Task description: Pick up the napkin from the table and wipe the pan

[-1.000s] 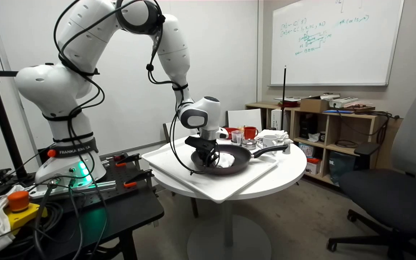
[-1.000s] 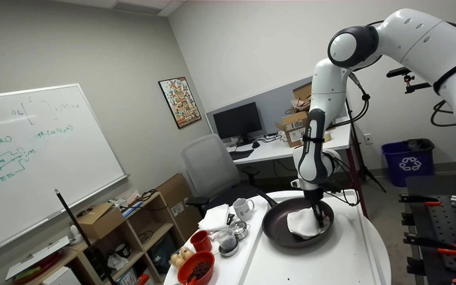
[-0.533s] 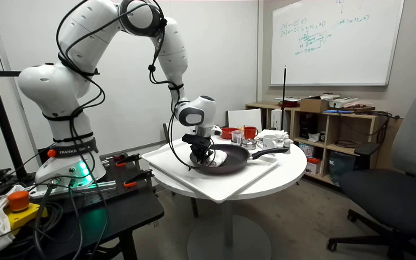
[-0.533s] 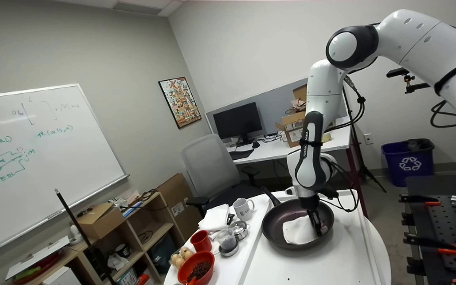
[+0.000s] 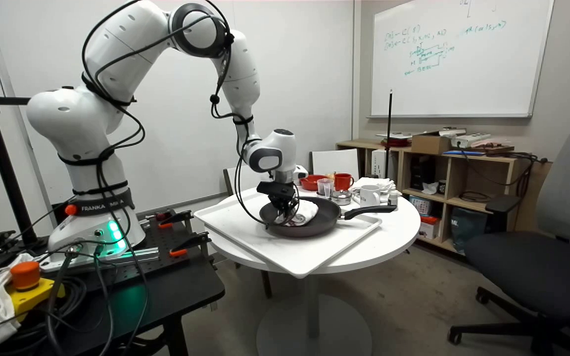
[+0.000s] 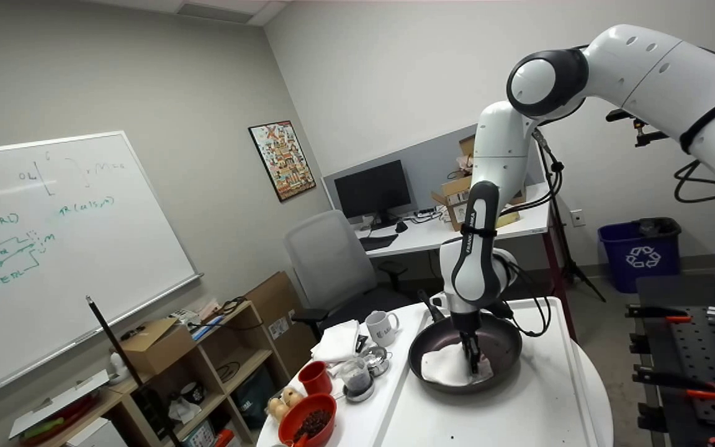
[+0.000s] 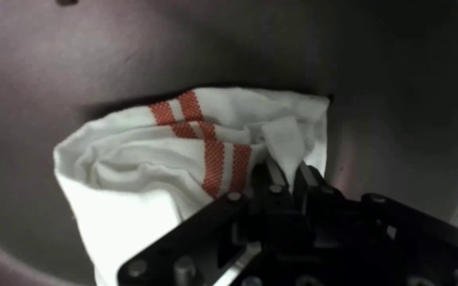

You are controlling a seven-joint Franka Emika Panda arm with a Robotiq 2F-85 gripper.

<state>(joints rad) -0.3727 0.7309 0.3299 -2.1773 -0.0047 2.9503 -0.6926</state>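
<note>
The dark round pan (image 5: 327,213) stands on the white tray in both exterior views, and its inside (image 7: 94,59) fills the wrist view. The white napkin (image 6: 444,366) with red stripes lies crumpled on the pan floor; its stripes show in the wrist view (image 7: 214,167). My gripper (image 7: 288,171) is shut on a pinched fold of the napkin, inside the pan. In the exterior views the gripper points down into the pan (image 6: 474,369), (image 5: 287,216). The napkin's underside is hidden. A few dark specks and a pinkish smudge show on the pan floor.
The pan's black handle (image 5: 371,210) sticks out past the tray (image 5: 285,257). Beside the tray on the round table stand a white mug (image 6: 382,333), a red cup (image 6: 315,379), a red bowl (image 6: 329,422), a plastic cup (image 6: 355,374) and folded white cloth (image 6: 336,343).
My gripper drags the napkin across the pan floor, first toward the robot base side, then toward the cups and bowl. The pan has shifted very slightly. The napkin stays gripped.
</note>
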